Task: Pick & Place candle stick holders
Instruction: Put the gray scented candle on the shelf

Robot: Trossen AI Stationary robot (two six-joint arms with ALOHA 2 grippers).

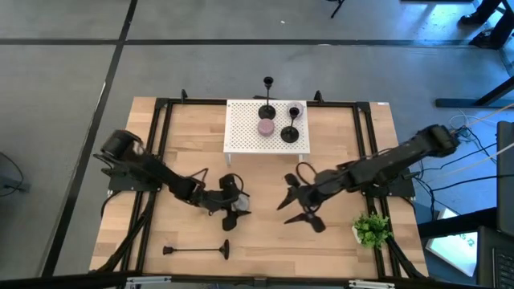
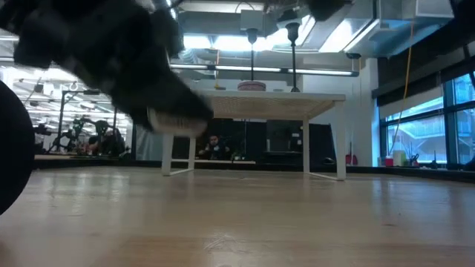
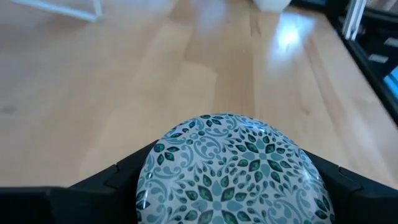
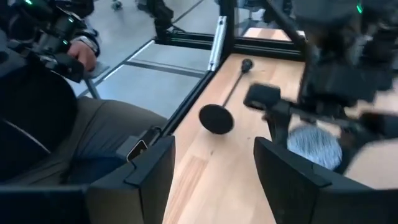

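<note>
Left gripper [image 1: 233, 206] clamps patterned round tin [image 3: 229, 171]. Right gripper [image 1: 299, 202] jaws parted, empty. Holder [image 1: 197, 251] lies near-left on table [image 1: 265, 241]; two holders [image 1: 291, 120] upright on far white stand [image 1: 241, 132]. Right wrist view shows person [image 4: 43, 118].

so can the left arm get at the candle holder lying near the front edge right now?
Probably not yet. The lying candle holder has bare table around it, close to the left gripper, but that gripper is already closed on a round patterned tin, which must go down first.
</note>
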